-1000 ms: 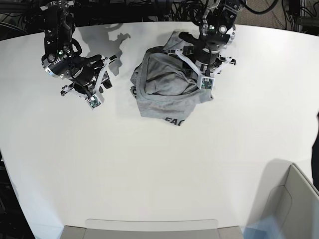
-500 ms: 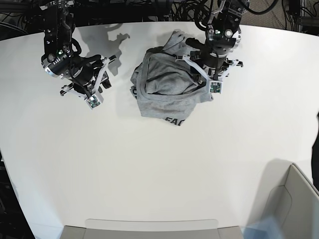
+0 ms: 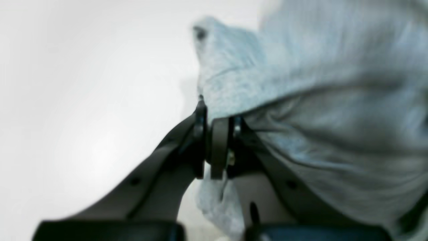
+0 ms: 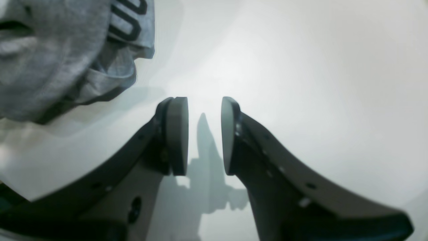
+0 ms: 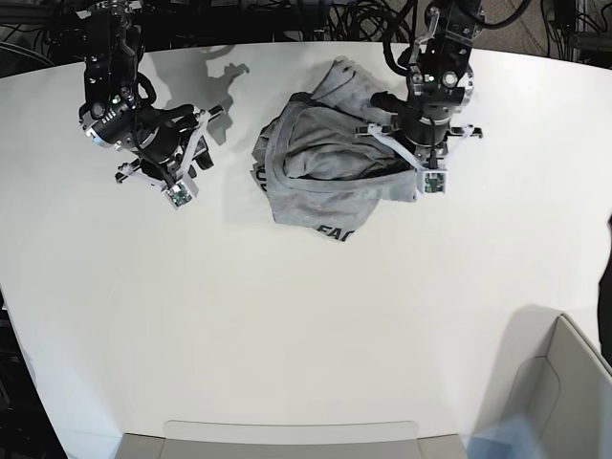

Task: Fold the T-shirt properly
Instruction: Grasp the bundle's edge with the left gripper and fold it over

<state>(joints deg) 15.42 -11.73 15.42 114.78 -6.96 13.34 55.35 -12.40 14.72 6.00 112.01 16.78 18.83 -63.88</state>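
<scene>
A white desk (image 5: pixel 287 316) fills the scene, with cables along the far edge. The T-shirt (image 5: pixel 320 167) lies crumpled at far centre, black lettering showing at its near hem. The left claw (image 3: pixel 215 147) is clenched on a fold at the T-shirt's right edge, fabric pinched between the pads. The right claw (image 4: pixel 204 135) hangs released above bare desk, well left of the T-shirt, nothing between its pads.

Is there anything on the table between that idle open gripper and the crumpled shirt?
Nothing: in the base view, only bare white table separates the right gripper from the T-shirt.
</scene>
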